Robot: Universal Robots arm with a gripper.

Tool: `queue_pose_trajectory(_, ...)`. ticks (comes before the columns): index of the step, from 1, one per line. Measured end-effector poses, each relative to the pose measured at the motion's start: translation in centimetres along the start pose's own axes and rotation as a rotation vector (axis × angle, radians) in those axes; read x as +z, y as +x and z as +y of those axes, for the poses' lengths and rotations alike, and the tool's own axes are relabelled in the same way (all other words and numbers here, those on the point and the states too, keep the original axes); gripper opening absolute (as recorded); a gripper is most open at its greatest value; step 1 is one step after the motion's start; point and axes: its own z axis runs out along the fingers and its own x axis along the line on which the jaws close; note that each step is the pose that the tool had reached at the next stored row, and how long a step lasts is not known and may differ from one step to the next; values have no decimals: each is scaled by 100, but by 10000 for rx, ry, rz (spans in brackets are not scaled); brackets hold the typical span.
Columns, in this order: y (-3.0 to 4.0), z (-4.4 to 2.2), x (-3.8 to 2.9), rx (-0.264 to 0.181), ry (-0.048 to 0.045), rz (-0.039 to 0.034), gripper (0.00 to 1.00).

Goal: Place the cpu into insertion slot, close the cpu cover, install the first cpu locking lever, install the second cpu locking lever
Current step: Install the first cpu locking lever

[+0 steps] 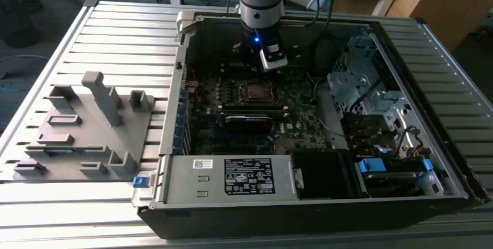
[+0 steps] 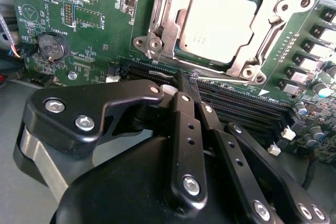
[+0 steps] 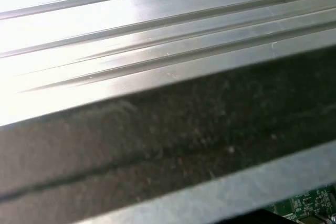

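Slatted tabletop (image 1: 100,35) bore the open case (image 1: 308,203); upper right in the second wrist view the cpu (image 2: 218,22) sat under the cpu cover (image 2: 275,19), the claw (image 2: 193,85) clenched empty beside a thin lever (image 2: 231,81), seemingly to push it.

In the lower centre of the exterior view, a black-and-white printed label (image 1: 249,176) sits on the grey power-supply box (image 1: 223,194), with a small white barcode sticker (image 1: 202,164) just beside it. In the second wrist view, white lettering dots the green motherboard (image 2: 100,30), and faint marks show on the cpu (image 2: 218,22). None is legible.
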Motion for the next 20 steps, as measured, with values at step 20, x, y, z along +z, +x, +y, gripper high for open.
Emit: queue_pose_trajectory(20, 5, 5, 28, -33, 266, -73, 10)
